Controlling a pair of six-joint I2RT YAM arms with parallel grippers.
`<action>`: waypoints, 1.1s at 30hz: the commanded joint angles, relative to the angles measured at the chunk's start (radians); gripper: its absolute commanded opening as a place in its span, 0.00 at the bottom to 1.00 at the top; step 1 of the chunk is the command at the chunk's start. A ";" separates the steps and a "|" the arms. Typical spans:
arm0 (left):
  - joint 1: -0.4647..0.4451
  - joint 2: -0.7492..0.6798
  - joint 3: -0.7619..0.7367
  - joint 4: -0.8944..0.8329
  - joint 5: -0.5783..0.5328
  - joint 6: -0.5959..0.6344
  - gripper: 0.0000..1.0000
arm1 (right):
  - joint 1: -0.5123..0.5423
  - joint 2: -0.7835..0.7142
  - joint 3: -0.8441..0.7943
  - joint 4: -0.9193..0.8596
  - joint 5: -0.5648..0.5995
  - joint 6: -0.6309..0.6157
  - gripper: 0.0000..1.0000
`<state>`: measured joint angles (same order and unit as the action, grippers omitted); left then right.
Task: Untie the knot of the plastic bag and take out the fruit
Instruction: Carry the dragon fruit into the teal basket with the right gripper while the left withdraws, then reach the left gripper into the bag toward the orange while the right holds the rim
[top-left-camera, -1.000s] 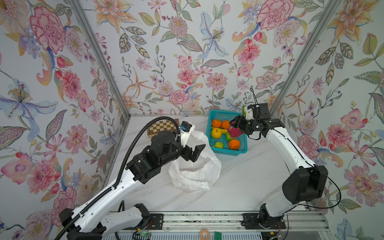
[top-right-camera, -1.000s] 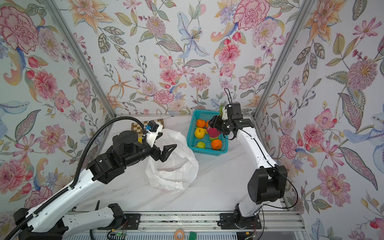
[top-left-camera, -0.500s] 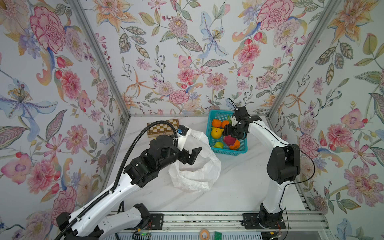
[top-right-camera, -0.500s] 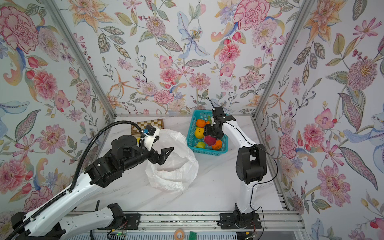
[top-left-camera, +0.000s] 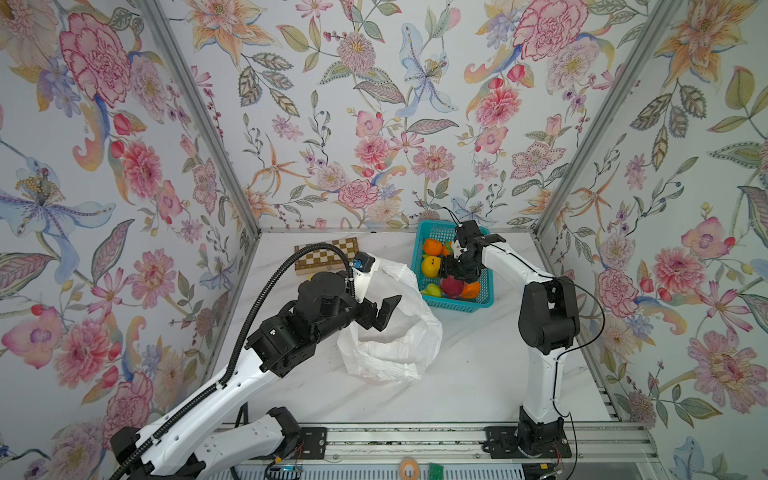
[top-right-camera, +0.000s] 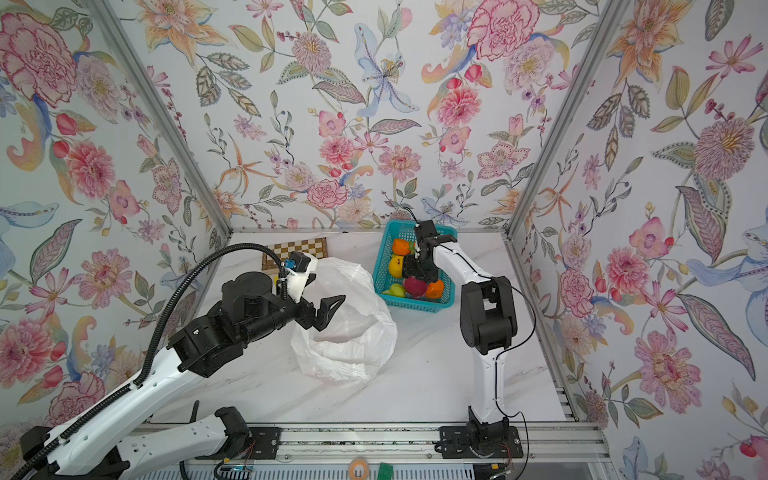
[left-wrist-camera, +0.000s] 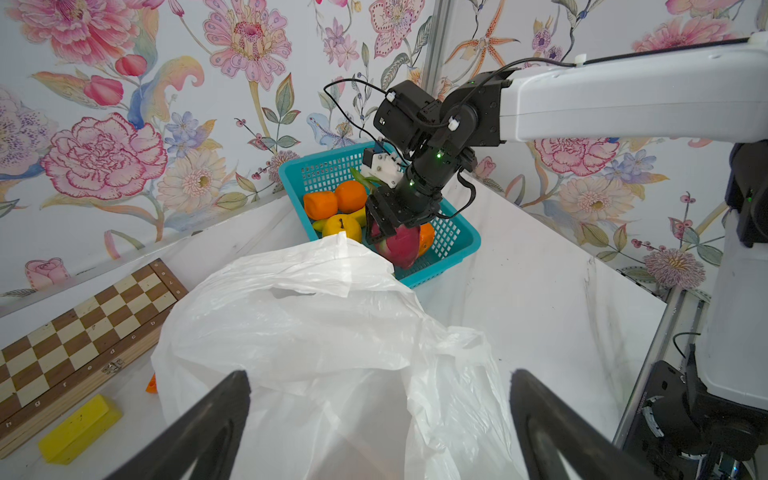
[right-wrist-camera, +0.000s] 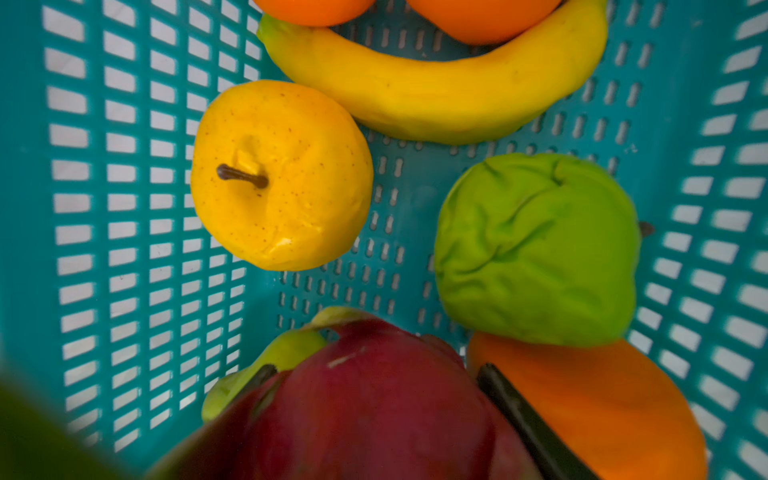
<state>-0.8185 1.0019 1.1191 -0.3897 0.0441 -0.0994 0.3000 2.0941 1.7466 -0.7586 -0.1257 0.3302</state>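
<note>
My right claw (right-wrist-camera: 376, 372) is down in the basket (top-left-camera: 457, 306), its 2 fingers (right-wrist-camera: 519, 415) straddling the dragon fruit (top-left-camera: 452, 286). I cannot tell whether they pinch it or stand just off it. The dragon fruit sits low in the basket, touching an orange (right-wrist-camera: 602, 399). A green fruit (right-wrist-camera: 536, 249), a yellow apple (right-wrist-camera: 282, 174), a banana (right-wrist-camera: 436, 95) and 2 more oranges (top-left-camera: 433, 246) lie beyond it. My left claw (left-wrist-camera: 380, 376) is spread wide, holding nothing, over the bag (top-left-camera: 399, 345). The bag lies slack and open-mouthed on the table (top-left-camera: 478, 374), just beside the basket. A chessboard (top-left-camera: 324, 257) lies behind the bag.
</note>
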 joint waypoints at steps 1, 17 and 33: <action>-0.007 -0.013 -0.015 -0.006 -0.014 0.003 0.99 | 0.018 0.020 0.002 -0.053 -0.001 -0.005 0.99; -0.008 -0.048 -0.068 0.011 0.049 -0.084 0.99 | 0.015 -0.207 0.041 0.012 0.052 0.070 0.99; -0.042 0.067 -0.039 -0.188 -0.018 -0.335 0.73 | 0.136 -0.855 -0.485 0.373 -0.040 0.361 0.99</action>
<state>-0.8429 1.0313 1.0473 -0.4877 0.0662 -0.3599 0.4145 1.3201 1.3708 -0.5034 -0.1501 0.5869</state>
